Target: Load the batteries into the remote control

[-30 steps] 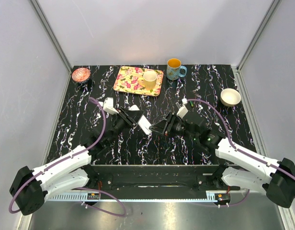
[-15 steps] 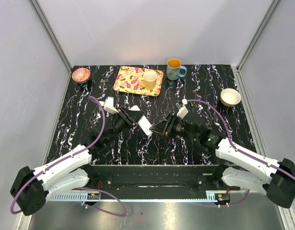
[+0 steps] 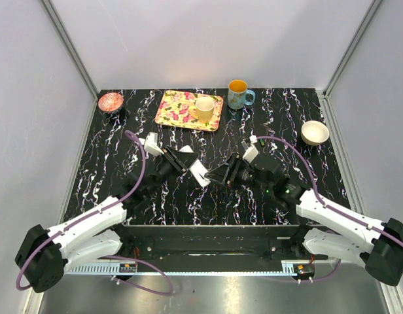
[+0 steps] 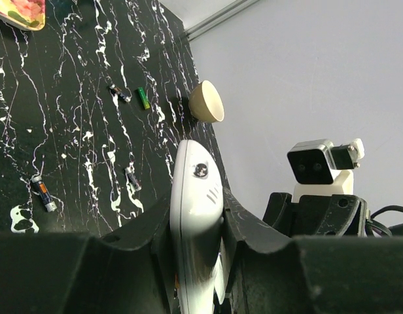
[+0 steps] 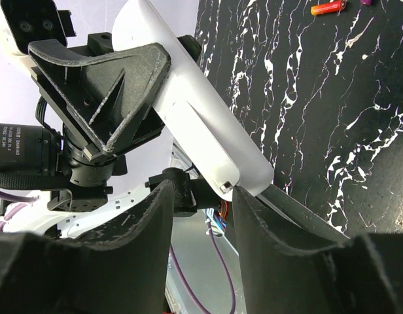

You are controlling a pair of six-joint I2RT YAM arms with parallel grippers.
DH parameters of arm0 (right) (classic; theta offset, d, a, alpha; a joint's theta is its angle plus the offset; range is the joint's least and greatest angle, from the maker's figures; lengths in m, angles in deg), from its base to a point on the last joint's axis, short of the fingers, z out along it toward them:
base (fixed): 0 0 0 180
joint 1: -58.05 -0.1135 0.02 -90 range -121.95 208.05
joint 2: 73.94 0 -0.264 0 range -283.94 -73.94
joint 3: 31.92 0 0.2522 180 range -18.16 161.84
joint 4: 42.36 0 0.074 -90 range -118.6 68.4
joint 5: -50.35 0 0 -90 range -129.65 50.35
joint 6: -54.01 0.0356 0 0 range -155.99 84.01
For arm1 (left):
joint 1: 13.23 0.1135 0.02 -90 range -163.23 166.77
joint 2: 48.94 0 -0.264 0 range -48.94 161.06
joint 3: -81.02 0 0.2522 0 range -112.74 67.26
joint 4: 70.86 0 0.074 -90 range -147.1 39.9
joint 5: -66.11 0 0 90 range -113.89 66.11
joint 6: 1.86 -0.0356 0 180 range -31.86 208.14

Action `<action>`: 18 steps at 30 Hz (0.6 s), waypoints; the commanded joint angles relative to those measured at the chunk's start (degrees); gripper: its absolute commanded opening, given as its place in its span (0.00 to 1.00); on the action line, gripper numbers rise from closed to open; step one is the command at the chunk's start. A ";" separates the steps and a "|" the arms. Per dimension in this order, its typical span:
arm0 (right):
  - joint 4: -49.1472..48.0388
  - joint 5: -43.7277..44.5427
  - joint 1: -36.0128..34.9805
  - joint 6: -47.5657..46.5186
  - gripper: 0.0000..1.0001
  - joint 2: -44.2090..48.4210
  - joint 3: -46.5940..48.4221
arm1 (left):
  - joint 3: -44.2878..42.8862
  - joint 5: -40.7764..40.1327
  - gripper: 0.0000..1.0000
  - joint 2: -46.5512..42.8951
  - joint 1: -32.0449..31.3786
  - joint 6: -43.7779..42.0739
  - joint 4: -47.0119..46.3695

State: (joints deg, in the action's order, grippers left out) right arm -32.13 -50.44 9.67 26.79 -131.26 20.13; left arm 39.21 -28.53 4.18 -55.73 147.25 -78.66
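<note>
Top external: we see both arms meet mid-table, with the remote control [image 3: 199, 171] held up off the black marbled table [image 3: 299, 104].
We mark the left gripper [image 4: 196, 226] clenched on the remote control's long sides. The right gripper [image 5: 203, 191] has its jaws parted with nothing clamped between them, and the remote's end sits in the gap just beside one of its fingers [image 5: 260, 222]. We see loose batteries on the table: a red-orange battery [image 5: 327, 8], a green battery [image 4: 143, 98] near a cream bowl [image 4: 207, 103], and a dark battery [image 4: 43, 193] right beside it.
</note>
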 commanded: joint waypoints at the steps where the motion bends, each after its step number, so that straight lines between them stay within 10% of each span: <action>1: 0.10 2.00 -0.31 -1.08 0.51 0.89 2.23 | -2.62 2.01 0.00 0.49 -0.04 1.36 -2.35; 18: 1.16 0.86 -0.31 -1.44 0.55 -0.25 3.46 | -2.18 1.30 0.00 1.10 0.23 2.32 -4.10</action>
State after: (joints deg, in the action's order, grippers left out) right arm -30.20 -49.79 9.67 26.55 -131.37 20.69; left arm 39.21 -28.27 4.88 -55.73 148.72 -78.18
